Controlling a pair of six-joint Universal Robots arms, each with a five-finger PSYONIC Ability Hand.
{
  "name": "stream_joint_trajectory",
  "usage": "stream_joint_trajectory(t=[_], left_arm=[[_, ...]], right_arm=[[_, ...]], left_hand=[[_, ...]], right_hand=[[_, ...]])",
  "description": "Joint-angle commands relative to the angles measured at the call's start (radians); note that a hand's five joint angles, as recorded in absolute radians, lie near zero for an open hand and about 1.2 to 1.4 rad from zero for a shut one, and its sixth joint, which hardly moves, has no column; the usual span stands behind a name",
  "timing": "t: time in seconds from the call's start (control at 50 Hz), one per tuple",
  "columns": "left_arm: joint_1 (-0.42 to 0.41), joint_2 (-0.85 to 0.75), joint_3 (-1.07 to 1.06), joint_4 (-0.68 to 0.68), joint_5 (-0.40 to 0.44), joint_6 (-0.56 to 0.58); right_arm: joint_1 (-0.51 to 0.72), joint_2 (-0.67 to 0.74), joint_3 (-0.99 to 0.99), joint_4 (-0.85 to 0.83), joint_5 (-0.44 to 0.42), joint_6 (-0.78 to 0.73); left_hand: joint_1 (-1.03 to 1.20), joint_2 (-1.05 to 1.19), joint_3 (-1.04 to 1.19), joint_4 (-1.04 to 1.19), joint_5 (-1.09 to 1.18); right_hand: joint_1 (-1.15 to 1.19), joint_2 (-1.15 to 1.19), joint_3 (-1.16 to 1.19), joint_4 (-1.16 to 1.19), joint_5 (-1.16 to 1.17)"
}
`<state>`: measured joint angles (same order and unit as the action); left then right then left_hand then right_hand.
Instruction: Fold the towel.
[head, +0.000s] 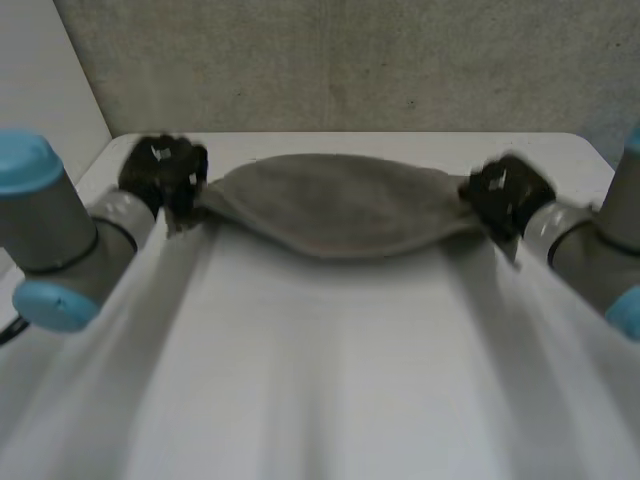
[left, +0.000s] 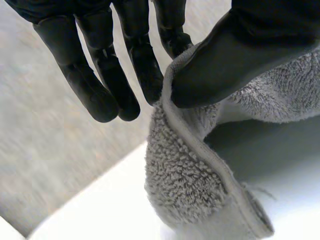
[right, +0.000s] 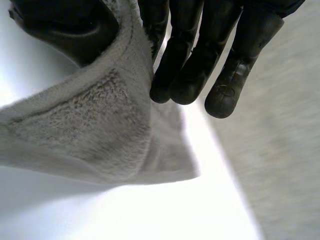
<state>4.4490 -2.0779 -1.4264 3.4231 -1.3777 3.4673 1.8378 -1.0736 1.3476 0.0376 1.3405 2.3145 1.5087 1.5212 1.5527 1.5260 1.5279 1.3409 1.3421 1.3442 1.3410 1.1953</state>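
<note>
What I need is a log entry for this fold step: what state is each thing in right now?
towel: unfolded, stretched between the two hands, sagging in the middle.
left hand: shut on the towel, its end pinched between thumb and fingers.
right hand: shut on the towel, the opposite end pinched between thumb and fingers.

White table (head: 330, 390) ran smooth and matte from the near edge to rounded far corners. Grey speckled wall (head: 350, 60) stood just behind its far edge. Plain white panel (head: 40, 80) met the wall at the head view's left.
</note>
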Motion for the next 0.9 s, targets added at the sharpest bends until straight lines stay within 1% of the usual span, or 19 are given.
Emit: stream_joint_trajectory(t=[0.02,0.12,0.16,0.18,0.24,0.28,0.46,0.5,0.52,0.54,0.56,0.62,0.68,0.72,0.74,0.78,0.8,0.84,0.9], left_arm=[[0.003,-0.002,-0.114,0.001,0.005,0.102],[0.018,0.004,-0.126,-0.001,0.003,0.101],[0.027,0.007,-0.128,-0.004,0.002,0.099],[0.029,0.007,-0.128,-0.004,0.0,0.099],[0.029,0.007,-0.129,-0.004,0.0,0.099],[0.029,0.007,-0.132,-0.005,-0.001,0.099],[0.029,0.007,-0.144,-0.007,0.0,0.099],[0.027,0.009,-0.146,-0.007,0.0,0.099],[0.027,0.009,-0.146,-0.007,0.0,0.099],[0.027,0.009,-0.147,-0.007,-0.001,0.099],[0.026,0.009,-0.147,-0.007,-0.001,0.099],[0.024,0.009,-0.147,-0.008,-0.003,0.099],[0.024,0.01,-0.147,-0.01,-0.003,0.099],[0.026,0.019,-0.147,-0.016,-0.004,0.101],[0.026,0.019,-0.147,-0.016,-0.004,0.101],[0.027,0.056,-0.144,-0.03,-0.006,0.099],[0.027,0.056,-0.144,-0.03,-0.006,0.099],[0.039,0.113,-0.144,-0.045,-0.006,0.099],[0.044,0.136,-0.146,-0.051,-0.006,0.096]], right_arm=[[0.0,0.047,0.12,-0.03,0.005,0.017],[0.003,0.049,0.151,-0.065,0.022,0.028],[0.001,0.047,0.162,-0.088,0.046,0.048],[0.0,0.047,0.165,-0.093,0.058,0.062],[-0.002,0.047,0.168,-0.091,0.068,0.075],[-0.002,0.044,0.174,-0.09,0.08,0.094],[-0.026,0.037,0.209,-0.085,0.114,0.091],[-0.028,0.021,0.222,-0.085,0.115,0.089],[-0.028,0.021,0.222,-0.085,0.115,0.089],[-0.028,0.005,0.228,-0.084,0.115,0.085],[-0.029,-0.018,0.235,-0.084,0.106,0.083],[-0.031,-0.042,0.245,-0.084,0.101,0.082],[-0.038,-0.1,0.254,-0.084,0.1,0.079],[-0.052,-0.179,0.254,-0.082,0.1,0.079],[-0.052,-0.18,0.254,-0.082,0.1,0.079],[-0.08,-0.271,0.245,-0.079,0.098,0.08],[-0.08,-0.272,0.245,-0.079,0.098,0.08],[-0.107,-0.351,0.226,-0.052,0.088,0.072],[-0.118,-0.376,0.211,-0.015,0.074,0.06]], left_hand=[[-0.112,-0.125,-0.156,-0.13,-0.306],[-0.112,-0.125,-0.156,-0.13,-0.306],[-0.112,-0.125,-0.156,-0.13,-0.306],[-0.112,-0.125,-0.156,-0.13,-0.306],[-0.112,-0.125,-0.156,-0.13,-0.306],[-0.112,-0.125,-0.156,-0.13,-0.306],[-0.112,-0.125,-0.156,-0.13,-0.306],[-0.112,-0.125,-0.156,-0.13,-0.306],[-0.112,-0.125,-0.156,-0.13,-0.306],[-0.112,-0.125,-0.156,-0.13,-0.306],[-0.112,-0.125,-0.156,-0.13,-0.306],[-0.112,-0.125,-0.156,-0.13,-0.306],[-0.112,-0.125,-0.156,-0.13,-0.306],[-0.112,-0.125,-0.156,-0.13,-0.306],[-0.112,-0.125,-0.156,-0.13,-0.306],[-0.112,-0.125,-0.156,-0.13,-0.306],[-0.112,-0.125,-0.156,-0.13,-0.306],[-0.112,-0.125,-0.156,-0.13,-0.306],[-0.112,-0.125,-0.156,-0.13,-0.306]], right_hand=[[0.055,0.054,0.052,0.055,0.026],[0.055,0.054,0.052,0.055,0.026],[-0.332,-0.333,-0.335,-0.332,-0.361],[-0.424,-0.425,-0.427,-0.424,-0.453],[-0.466,-0.467,-0.469,-0.466,-0.495],[-0.589,-0.59,-0.592,-0.589,-0.618],[-0.622,-0.623,-0.625,-0.622,-0.651],[-0.491,-0.492,-0.494,-0.491,-0.52],[-0.49,-0.491,-0.493,-0.49,-0.519],[-0.283,-0.285,-0.287,-0.283,-0.312],[0.018,0.017,0.015,0.018,-0.011],[0.055,0.054,0.052,0.055,0.026],[0.055,0.054,0.052,0.055,0.026],[0.055,0.054,0.052,0.055,0.026],[0.055,0.054,0.052,0.055,0.026],[0.055,0.054,0.052,0.055,0.026],[0.055,0.054,0.052,0.055,0.026],[0.055,0.054,0.052,0.055,0.026],[0.055,0.054,0.052,0.055,0.026]])
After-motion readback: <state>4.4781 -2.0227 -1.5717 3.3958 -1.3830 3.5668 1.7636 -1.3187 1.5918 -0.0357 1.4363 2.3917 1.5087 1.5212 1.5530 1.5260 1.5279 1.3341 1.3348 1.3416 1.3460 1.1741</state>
